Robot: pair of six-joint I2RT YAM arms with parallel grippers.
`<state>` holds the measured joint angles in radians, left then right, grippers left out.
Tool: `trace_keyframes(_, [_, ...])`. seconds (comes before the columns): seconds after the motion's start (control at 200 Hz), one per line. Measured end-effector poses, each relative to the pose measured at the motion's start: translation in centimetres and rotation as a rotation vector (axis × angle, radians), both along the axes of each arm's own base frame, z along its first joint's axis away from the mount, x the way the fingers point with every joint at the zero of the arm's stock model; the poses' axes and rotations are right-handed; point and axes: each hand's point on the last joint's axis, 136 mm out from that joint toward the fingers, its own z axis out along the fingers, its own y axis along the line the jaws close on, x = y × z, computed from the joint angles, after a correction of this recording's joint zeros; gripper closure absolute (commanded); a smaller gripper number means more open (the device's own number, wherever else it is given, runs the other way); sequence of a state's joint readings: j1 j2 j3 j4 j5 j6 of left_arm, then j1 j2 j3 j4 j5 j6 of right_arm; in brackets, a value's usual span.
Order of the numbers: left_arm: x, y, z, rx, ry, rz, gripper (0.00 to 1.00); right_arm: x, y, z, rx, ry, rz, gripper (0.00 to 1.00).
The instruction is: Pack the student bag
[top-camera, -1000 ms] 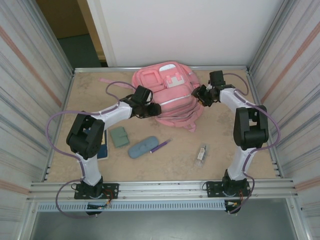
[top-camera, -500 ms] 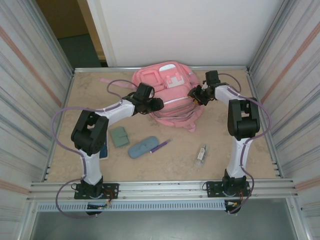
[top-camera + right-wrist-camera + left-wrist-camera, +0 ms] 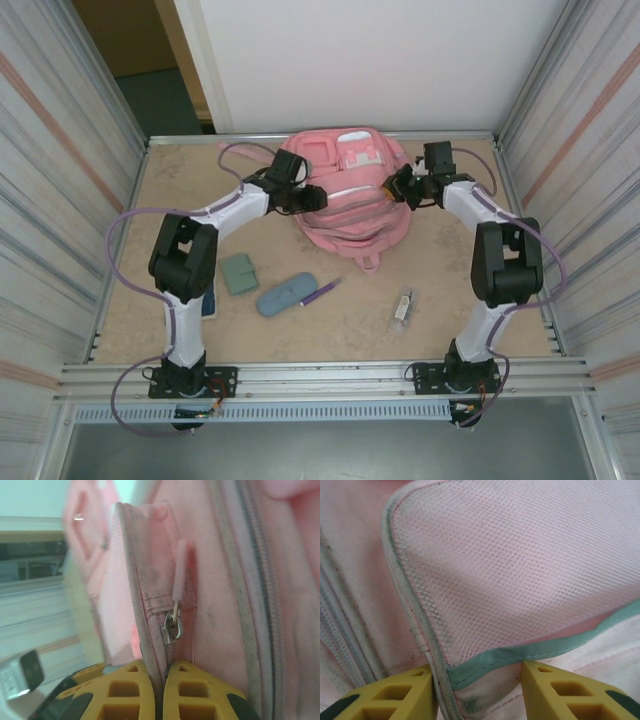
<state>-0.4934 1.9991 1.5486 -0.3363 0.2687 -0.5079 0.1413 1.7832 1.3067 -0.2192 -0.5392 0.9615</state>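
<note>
Your right gripper (image 3: 164,663) is pinched shut on a seam of the student bag (image 3: 220,580). The two yellow fingers are pressed together with the pink fold between them, just below a metal zipper slider (image 3: 171,628) and its pink pull tab (image 3: 180,567).

Your left gripper (image 3: 477,667) stands part-way apart, its fingers set down on either side of the corner of a mesh pocket (image 3: 520,570) edged in green piping (image 3: 530,652).

From above, both grippers meet the student bag (image 3: 350,215) at the far middle of the table (image 3: 470,290), the left gripper (image 3: 312,197) on its left flank and the right gripper (image 3: 398,185) on its right.

Nearer you, well apart from the bag, lie a green case (image 3: 238,272), a blue-grey pouch (image 3: 286,294) with a purple pen (image 3: 322,291) beside it, and a small tube (image 3: 404,306) further right.
</note>
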Motion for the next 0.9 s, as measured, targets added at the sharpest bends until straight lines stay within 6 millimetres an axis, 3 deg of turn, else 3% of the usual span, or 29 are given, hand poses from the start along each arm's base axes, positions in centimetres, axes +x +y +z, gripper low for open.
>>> trace_keyframes(0.155, [1.2, 0.9, 3.3, -0.021, -0.047, 0.024, 0.56, -0.6, 2.0, 4.9, 0.071, -0.073, -0.023, 0.99])
trace_keyframes(0.286, [1.8, 1.7, 5.4, -0.046, -0.074, 0.061, 0.57, -0.7, 2.7, 6.6, 0.106, -0.089, -0.059, 1.0])
trace_keyframes(0.646, [2.6, 1.8, 7.5, -0.084, -0.099, 0.112, 0.58, -1.7, 2.6, 7.4, 0.102, -0.088, -0.13, 0.99])
trace_keyframes(0.817, [3.7, 1.2, 10.9, -0.122, -0.165, 0.11, 0.58, -3.4, 2.0, 7.4, 0.032, -0.093, -0.155, 0.96])
trace_keyframes(0.902, [3.9, 0.9, 11.6, -0.145, -0.187, 0.099, 0.57, -4.2, 1.9, 6.7, 0.005, -0.082, -0.158, 0.95])
